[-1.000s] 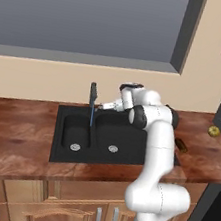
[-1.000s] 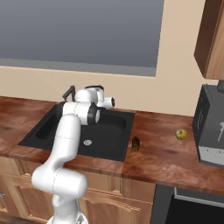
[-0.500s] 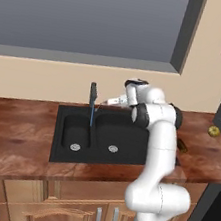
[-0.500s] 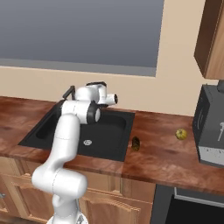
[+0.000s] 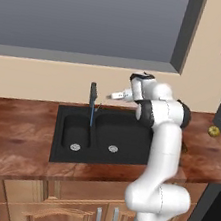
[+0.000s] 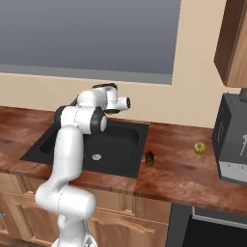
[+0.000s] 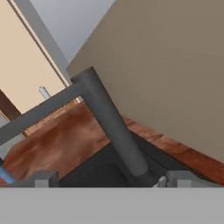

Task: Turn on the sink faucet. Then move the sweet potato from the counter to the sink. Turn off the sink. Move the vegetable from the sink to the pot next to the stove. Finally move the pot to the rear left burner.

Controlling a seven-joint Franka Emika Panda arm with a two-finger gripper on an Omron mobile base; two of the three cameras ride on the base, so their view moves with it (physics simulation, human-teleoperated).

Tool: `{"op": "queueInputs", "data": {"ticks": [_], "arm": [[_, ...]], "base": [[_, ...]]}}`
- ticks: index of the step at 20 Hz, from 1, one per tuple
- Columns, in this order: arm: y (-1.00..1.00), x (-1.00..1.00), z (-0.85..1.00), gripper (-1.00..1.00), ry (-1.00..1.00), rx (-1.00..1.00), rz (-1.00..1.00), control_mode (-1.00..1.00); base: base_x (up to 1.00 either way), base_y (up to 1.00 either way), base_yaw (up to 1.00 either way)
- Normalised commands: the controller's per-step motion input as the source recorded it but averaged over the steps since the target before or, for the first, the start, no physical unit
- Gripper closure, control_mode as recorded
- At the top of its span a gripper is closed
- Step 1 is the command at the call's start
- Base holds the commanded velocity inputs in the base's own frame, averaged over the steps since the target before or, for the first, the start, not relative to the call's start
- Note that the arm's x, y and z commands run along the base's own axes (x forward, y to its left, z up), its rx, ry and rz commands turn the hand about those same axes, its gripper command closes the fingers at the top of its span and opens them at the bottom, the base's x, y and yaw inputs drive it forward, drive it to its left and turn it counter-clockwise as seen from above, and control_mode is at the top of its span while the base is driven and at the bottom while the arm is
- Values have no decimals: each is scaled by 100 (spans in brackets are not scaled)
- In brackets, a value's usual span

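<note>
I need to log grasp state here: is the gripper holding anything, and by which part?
Nothing is held. The gripper is open, its fingertips apart beside the faucet.

wooden counter (image 6: 183,176), sweet potato (image 6: 150,158), yellow fruit (image 6: 199,147)

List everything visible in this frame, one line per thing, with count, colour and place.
sink: one, black, double basin, set in the counter under the window
faucet: one, dark grey, at the sink's rear, a thin blue stream falling from its spout
counter: one, reddish-brown wood grain, along the wall
window: one, grey pane and frame, above the sink
sweet potato: one, dark brown, on the counter just right of the sink
small fruit: one, yellow-green, on the counter near the grey appliance
hand: one, white, open, beside the faucet
</note>
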Motion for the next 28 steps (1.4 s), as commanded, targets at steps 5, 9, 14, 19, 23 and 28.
{"op": "queueInputs", "data": {"ticks": [5,9,14,19,23,28], "arm": [[-8,-60,55,-100,-1,-3,-7,-100],[-17,-66,50,-100,0,-6,-8,-100],[-24,-72,39,-100,0,-6,-8,-100],[-30,-70,43,-100,2,-3,-11,-100],[-34,-62,53,-100,12,-2,-14,-100],[-49,-62,30,-100,24,0,-22,-100]], "base": [[0,0,0],[0,0,0],[0,0,0],[0,0,0],[0,0,0],[0,0,0]]}}
